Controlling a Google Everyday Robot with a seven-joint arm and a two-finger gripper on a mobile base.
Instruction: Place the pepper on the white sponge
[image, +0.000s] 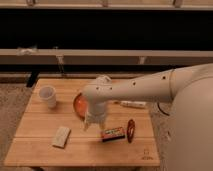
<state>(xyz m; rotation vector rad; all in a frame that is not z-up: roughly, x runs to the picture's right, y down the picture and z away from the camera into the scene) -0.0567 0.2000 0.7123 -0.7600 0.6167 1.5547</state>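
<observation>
The gripper (94, 124) points down over the middle of the wooden table (45, 152), fingers spread and nothing between them. It hangs just in front of the orange bowl (77, 106), and the red-orange box (113, 133) lies just to its right as I look at it.

The pepper (130, 130) is past that box, lying flat near the table's front right, its long side running front to back. It hasn't been picked up. The white sponge (61, 136) sits well apart on the other side, front left, with the white cup (47, 96) behind it.

So from where I stand, the job right now is the reach to the pepper. I'd carry the gripper over the box rather than past its end, since the two lie close together. Then come straight down with the fingers either side of the pepper's narrow width. It looks glossy and rounded, so I'd pinch it at the middle, not near a tip.

The arm (135, 89) comes in from the right, above the pepper.
</observation>
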